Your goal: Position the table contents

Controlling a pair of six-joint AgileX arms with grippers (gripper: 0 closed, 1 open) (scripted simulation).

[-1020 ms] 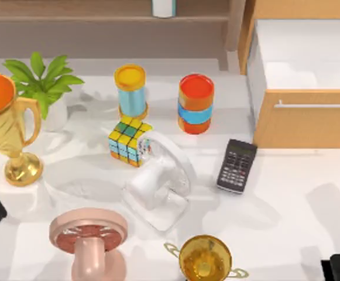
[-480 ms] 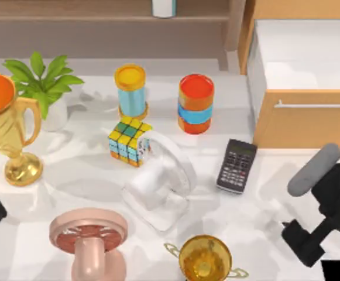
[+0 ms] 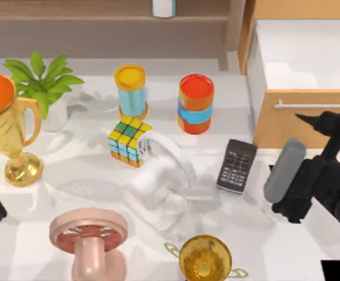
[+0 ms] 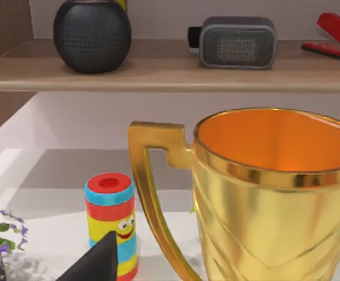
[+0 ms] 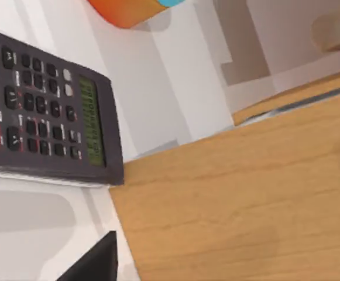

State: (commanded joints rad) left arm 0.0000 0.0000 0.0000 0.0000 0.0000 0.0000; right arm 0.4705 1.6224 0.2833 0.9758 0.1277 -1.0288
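Top view: right gripper (image 3: 284, 202) beside calculator (image 3: 237, 165) on white table (image 3: 70, 175); finger state impossible to tell. Left arm parked at left edge. Right wrist view: calculator (image 5: 44, 126) against drawer unit (image 5: 246, 193). Best approached squarely across the short sides.

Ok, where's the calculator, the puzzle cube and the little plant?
calculator (image 3: 237, 166): top view, on its keypad.
puzzle cube (image 3: 129, 140): top view, on its upper face.
plant (image 3: 43, 76): top view, on its green leaves.
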